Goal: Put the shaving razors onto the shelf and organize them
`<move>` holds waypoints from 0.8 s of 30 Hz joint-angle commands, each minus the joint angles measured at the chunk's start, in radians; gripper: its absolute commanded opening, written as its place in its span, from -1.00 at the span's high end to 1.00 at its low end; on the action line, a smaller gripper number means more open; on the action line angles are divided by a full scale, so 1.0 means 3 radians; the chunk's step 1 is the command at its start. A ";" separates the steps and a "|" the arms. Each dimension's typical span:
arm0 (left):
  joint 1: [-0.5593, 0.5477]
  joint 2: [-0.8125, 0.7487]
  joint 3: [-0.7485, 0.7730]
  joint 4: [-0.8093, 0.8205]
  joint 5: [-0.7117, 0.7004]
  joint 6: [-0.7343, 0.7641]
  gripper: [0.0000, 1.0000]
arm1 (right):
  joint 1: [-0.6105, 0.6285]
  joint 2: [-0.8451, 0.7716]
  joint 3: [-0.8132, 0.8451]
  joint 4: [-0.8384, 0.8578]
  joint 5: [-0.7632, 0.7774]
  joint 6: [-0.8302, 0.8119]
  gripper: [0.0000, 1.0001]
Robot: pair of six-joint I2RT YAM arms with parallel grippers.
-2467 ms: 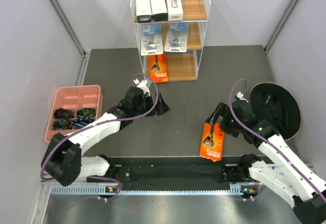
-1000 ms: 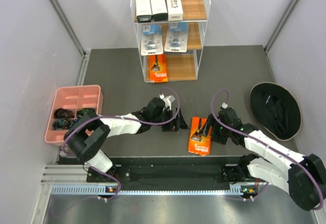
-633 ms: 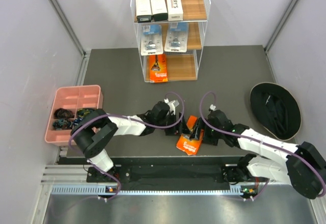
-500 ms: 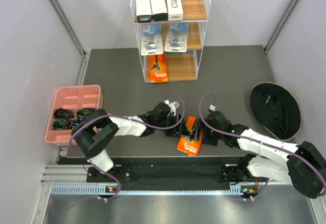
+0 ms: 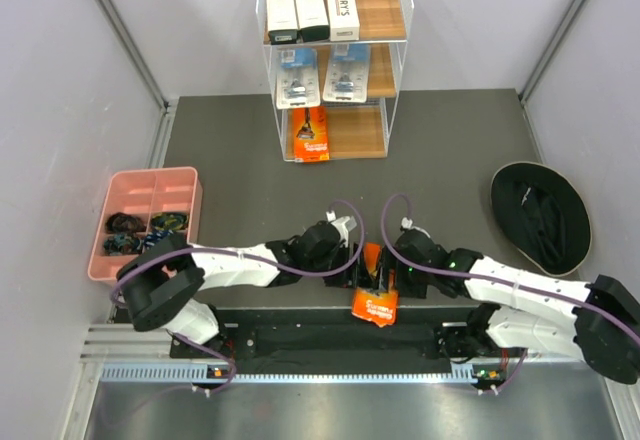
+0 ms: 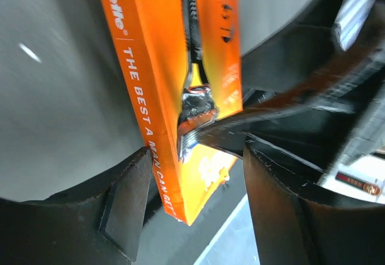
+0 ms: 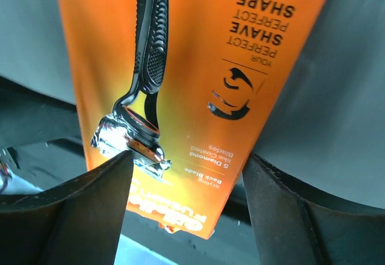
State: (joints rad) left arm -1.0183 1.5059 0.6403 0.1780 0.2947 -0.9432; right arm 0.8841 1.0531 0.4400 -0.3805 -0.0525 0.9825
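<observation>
1. Overhead view: orange card (image 5: 375, 298) overhangs the table's (image 5: 250, 170) near edge, between left gripper (image 5: 352, 270) and right gripper (image 5: 388, 278); open tabletop stretches to the shelf (image 5: 380, 5).
2. Left wrist: orange card (image 6: 162, 66) sits between the fingers; whether they grip it is unclear.
3. Right wrist: fingers (image 7: 102, 199) are open over the orange card.

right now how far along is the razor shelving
Done: on the shelf, three white boxes top, two blister packs middle, one orange card bottom. Under way: the second orange card, right gripper still open around it at the front edge of the table, left gripper around it too. Left: getting it onto the bottom tier.
</observation>
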 commanded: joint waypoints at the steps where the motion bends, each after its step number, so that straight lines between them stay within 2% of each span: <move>1: -0.0266 -0.0330 0.0034 0.0282 0.0020 -0.0174 -0.32 | 0.0315 -0.0105 0.0139 0.0144 -0.0383 0.0329 -0.43; 13: -0.0614 -0.0632 -0.0610 0.0266 -0.0256 -0.0593 -0.31 | 0.0459 -0.0304 -0.0030 -0.0015 -0.0362 0.0453 -0.43; 20: -0.0625 -0.0612 -0.0953 0.0373 -0.0491 -0.0808 -0.38 | 0.0459 -0.0228 -0.0045 -0.0030 -0.0326 0.0448 -0.44; 24: -0.0630 -0.0500 -0.1142 0.0756 -0.0588 -0.0905 -0.40 | 0.0459 -0.0233 -0.0071 -0.0030 -0.0301 0.0447 -0.43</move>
State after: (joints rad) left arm -1.2007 1.3376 0.3504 0.2592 0.1654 -1.1645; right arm 1.0061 0.9844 0.4191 -0.4309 -0.1463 1.1053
